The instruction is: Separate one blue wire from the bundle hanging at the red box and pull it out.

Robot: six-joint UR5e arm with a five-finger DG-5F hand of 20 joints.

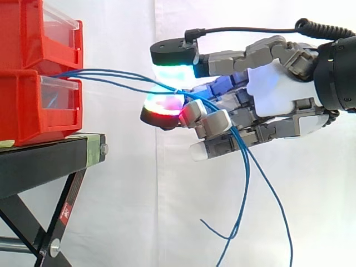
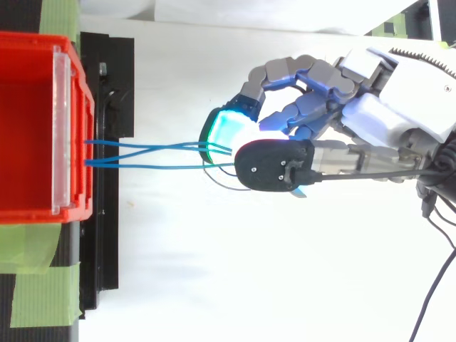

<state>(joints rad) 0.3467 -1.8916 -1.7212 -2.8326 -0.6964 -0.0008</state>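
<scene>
Several thin blue wires (image 1: 111, 75) leave the gap between the two stacked red bins (image 1: 25, 105) and run level to the right. They pass between two glowing pads (image 1: 162, 104) of my hand (image 1: 278, 94), one above and one below, which pinch them. Behind the pads the other fingers are curled, and the wires drop over them into loose hanging ends (image 1: 246, 183). From above, the wires (image 2: 157, 153) cross each other between the bin's front (image 2: 78, 153) and my hand (image 2: 370, 121). I cannot tell whether one wire is held apart from the rest.
The bins stand on a black stand (image 1: 50, 161) with slanted legs at the left. Green tape (image 2: 43, 285) holds the bin (image 2: 28, 206) to the stand (image 2: 107, 85). A white curtain hangs behind, and open air lies under my hand.
</scene>
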